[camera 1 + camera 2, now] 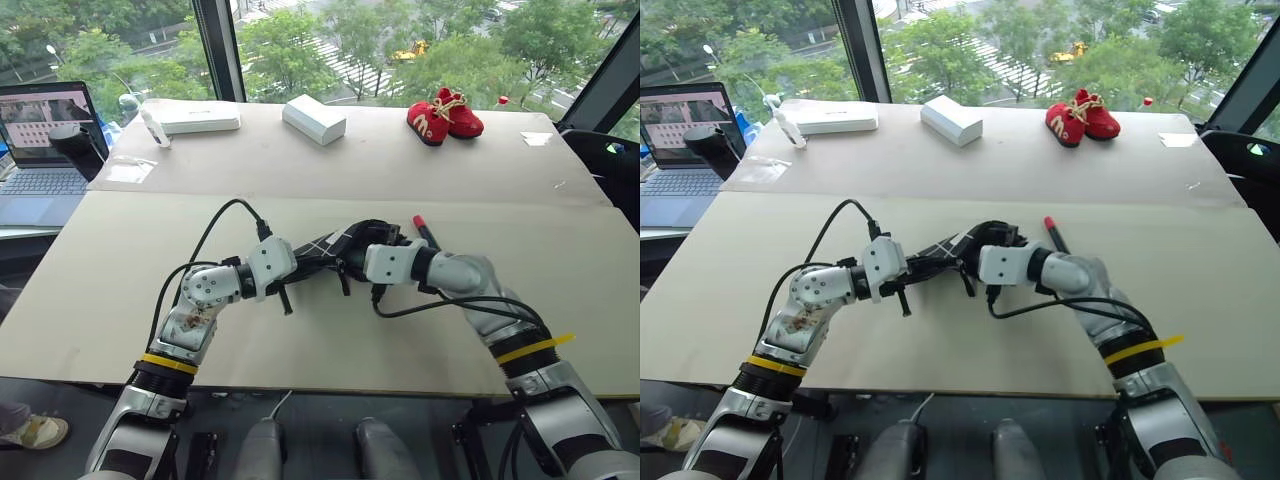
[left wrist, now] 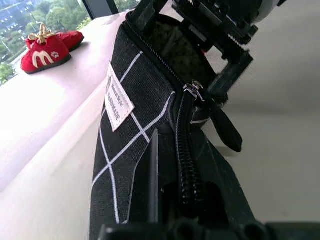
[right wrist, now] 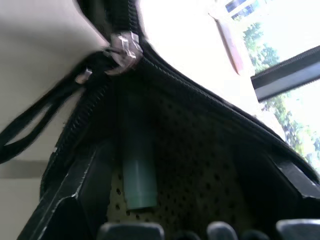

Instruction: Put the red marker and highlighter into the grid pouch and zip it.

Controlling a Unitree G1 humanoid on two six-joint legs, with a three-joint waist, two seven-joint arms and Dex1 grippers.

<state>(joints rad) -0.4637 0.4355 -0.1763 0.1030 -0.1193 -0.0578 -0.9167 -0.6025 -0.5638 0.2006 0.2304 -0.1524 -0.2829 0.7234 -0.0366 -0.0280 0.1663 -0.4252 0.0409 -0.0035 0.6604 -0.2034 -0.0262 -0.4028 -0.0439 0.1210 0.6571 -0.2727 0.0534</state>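
Note:
The grid pouch (image 1: 325, 250) hangs just above the middle of the table, its zipper open. My left gripper (image 1: 300, 262) is shut on the pouch's near end. The white label (image 2: 119, 97) and the zipper pull (image 2: 195, 90) with its black strap show close up in the left wrist view. My right gripper (image 1: 352, 250) reaches into the pouch mouth with its fingers (image 3: 75, 200) spread open. The highlighter (image 3: 137, 172) lies loose inside the pouch, beside one finger. The red marker (image 1: 425, 231) lies on the table just behind my right wrist.
Red baby shoes (image 1: 445, 115) sit at the far right of the table. A white box (image 1: 314, 119) and a flat white case (image 1: 195, 118) lie at the back. A laptop (image 1: 45, 150) stands off the table's left side.

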